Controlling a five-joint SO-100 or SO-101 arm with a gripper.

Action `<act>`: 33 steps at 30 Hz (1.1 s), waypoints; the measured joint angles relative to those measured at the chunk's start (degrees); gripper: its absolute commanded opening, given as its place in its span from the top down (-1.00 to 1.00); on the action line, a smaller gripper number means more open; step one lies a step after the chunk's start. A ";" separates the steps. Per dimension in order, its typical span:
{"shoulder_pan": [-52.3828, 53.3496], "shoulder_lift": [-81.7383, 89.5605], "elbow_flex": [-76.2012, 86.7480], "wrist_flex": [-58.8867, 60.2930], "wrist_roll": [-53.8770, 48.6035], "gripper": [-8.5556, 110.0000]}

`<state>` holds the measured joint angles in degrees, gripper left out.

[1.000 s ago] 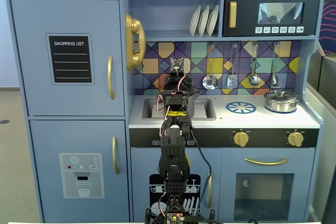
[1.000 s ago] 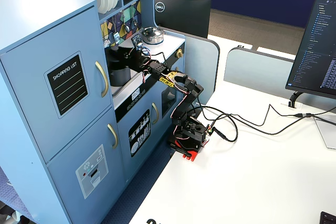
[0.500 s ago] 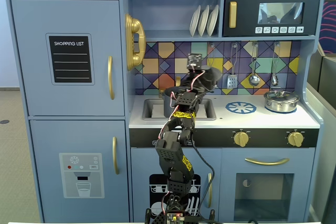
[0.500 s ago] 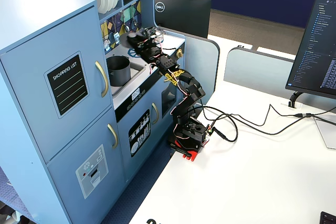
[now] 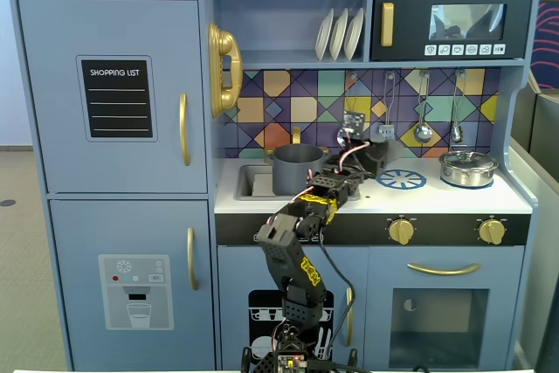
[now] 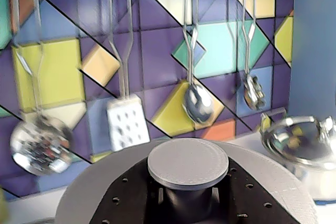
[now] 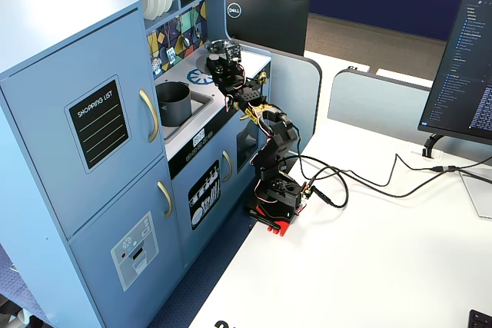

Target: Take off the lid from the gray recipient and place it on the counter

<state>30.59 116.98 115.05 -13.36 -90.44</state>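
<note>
The gray recipient (image 5: 297, 169) stands uncovered in the sink, also seen in a fixed view (image 7: 174, 103). My gripper (image 5: 370, 156) is shut on the lid (image 5: 377, 158) by its knob, to the right of the pot and just above the counter (image 5: 437, 199), beside the blue burner print (image 5: 401, 179). In the wrist view the round knob (image 6: 188, 163) sits between my black fingers (image 6: 131, 198), and the lid's gray disc (image 6: 92, 187) spreads out beneath them. The side fixed view shows the gripper (image 7: 222, 68) over the counter (image 7: 179, 74).
A shiny steel pot (image 5: 467, 168) with its own lid stands at the counter's right end (image 6: 296, 140). Ladle, spatula and spoons hang on the tiled backsplash (image 6: 123, 124). Stove knobs (image 5: 401, 231) line the front edge.
The gripper lifted the lid off the gray pot and carried it right, from above the sink to beside the burner print. The pot now stands open.
</note>
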 measured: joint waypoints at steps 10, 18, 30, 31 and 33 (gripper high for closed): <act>0.97 -9.93 1.41 -6.33 0.00 0.86; 1.67 -12.13 3.34 -6.59 0.00 0.86; 1.14 -13.62 5.80 -7.65 0.00 0.85; 1.14 -13.62 5.89 -7.73 0.00 0.79; 1.14 -13.62 5.89 -7.73 0.00 0.57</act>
<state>31.73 103.36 120.94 -21.09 -90.44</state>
